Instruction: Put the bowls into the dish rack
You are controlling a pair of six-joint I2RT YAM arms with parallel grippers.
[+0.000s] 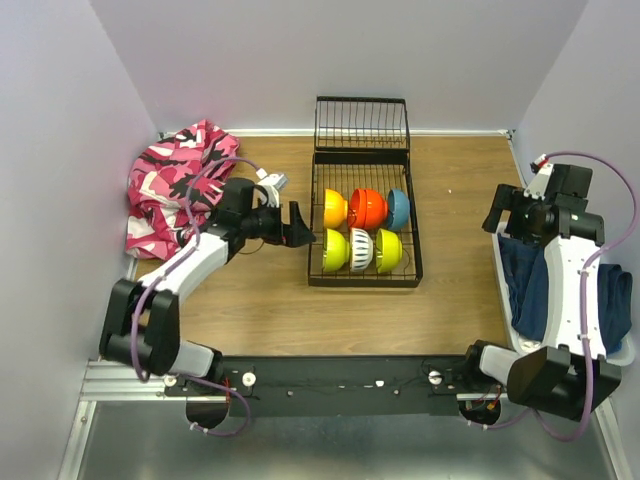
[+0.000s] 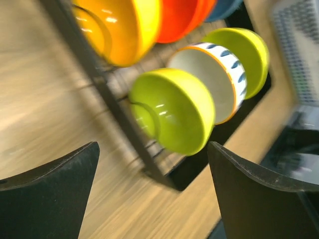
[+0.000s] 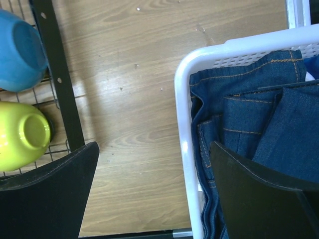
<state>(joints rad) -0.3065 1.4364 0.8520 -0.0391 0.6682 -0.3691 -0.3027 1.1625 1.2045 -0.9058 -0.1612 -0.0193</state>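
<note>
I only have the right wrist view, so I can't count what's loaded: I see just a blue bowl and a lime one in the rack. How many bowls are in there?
Observer: Seven, in two rows in the dish rack: orange bowl, two nested red bowls, blue bowl behind; lime bowl, white striped bowl, second lime bowl in front.
Operator: Any out on the table?
Observer: None in the top view; only a pink cloth lies at the far left.
Operator: Left hand carrying anything?
Observer: No; the left hand is open and empty, just left of the rack.
</note>
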